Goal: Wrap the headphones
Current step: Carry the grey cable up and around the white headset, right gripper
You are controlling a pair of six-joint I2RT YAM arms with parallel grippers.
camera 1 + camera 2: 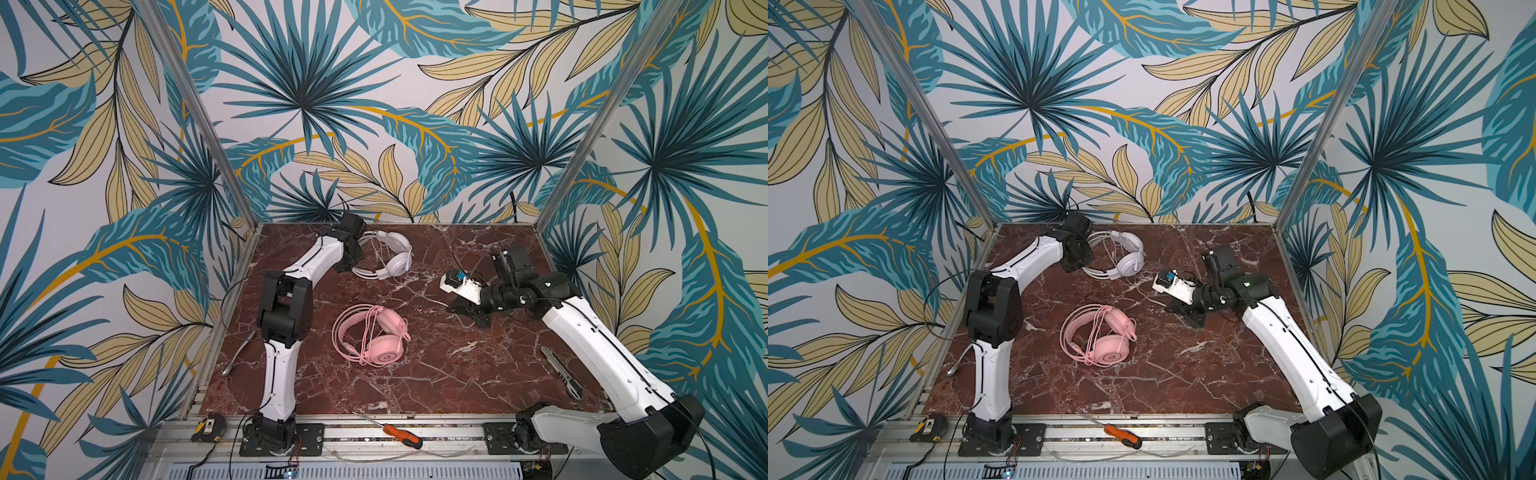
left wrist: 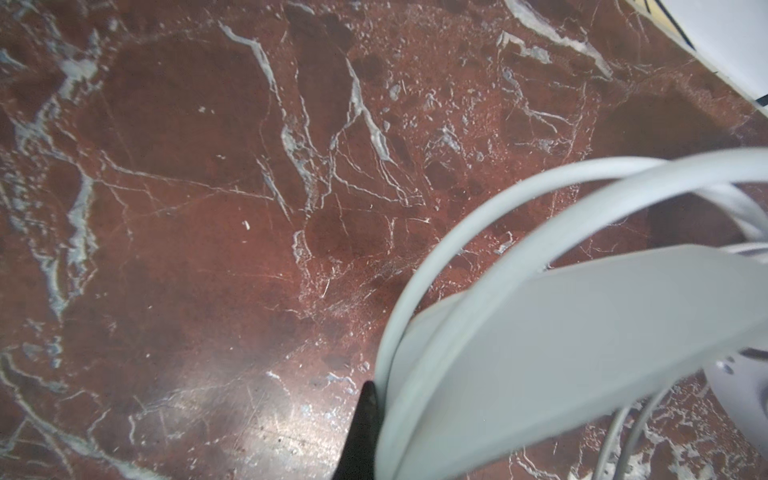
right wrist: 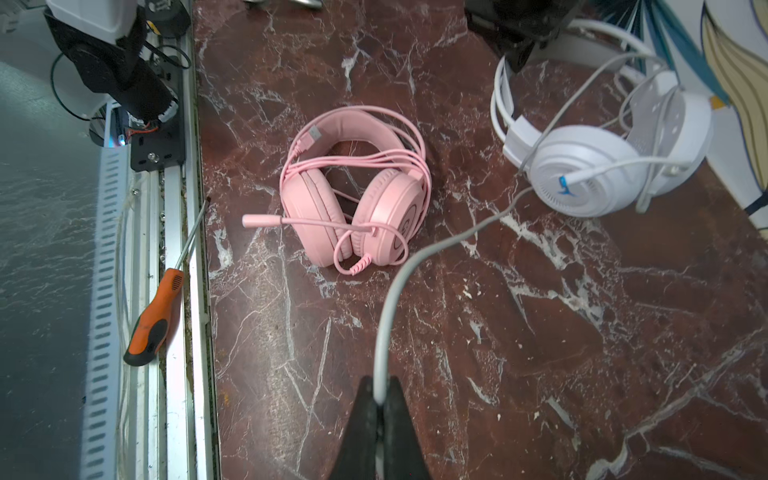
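Roughly halfway: pink headset [image 3: 353, 187] lies in the middle of the table [image 1: 457, 374], cable already looped round it, looks done; white headset [image 3: 582, 178] sits at the back, some loops on, the rest of its white cable [image 3: 388, 316] running loose to the right gripper [image 3: 379, 399], pinched tight on it; left gripper [image 1: 349, 262] clamps the white headband [image 3: 505, 108]. No readable writing: blue mark [image 3: 564, 185] on white earcup, round logo [image 3: 405, 226] on pink, illegible

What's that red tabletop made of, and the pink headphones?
The tabletop looks like polished red marble, or a marble-print laminate: white veins, glossy glare. The pink headphones seem smooth matte plastic shells with soft leatherette-like pads, going by the creased cushions; not certain.
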